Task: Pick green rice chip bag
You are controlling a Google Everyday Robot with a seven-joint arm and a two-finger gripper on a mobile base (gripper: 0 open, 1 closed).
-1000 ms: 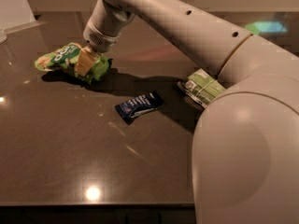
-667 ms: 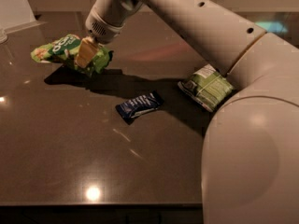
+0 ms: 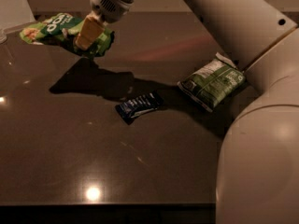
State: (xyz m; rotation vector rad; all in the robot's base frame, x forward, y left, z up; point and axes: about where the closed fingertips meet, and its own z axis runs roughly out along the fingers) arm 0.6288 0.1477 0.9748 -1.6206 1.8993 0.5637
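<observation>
We are lifting the green rice chip bag (image 3: 49, 28) clear of the table (image 3: 154, 167) where it lay a second ago, our gripper (image 3: 88, 35) clamping one end; the pick is looking nearly done

Our arm (image 3: 224, 17) stretches from lower right to upper left, and its wrist (image 3: 110, 1) sits just above the jaws. Our gripper (image 3: 88, 34) points down, jaws clamped on the green rice chip bag (image 3: 49, 27), which sticks out either side of them.
</observation>
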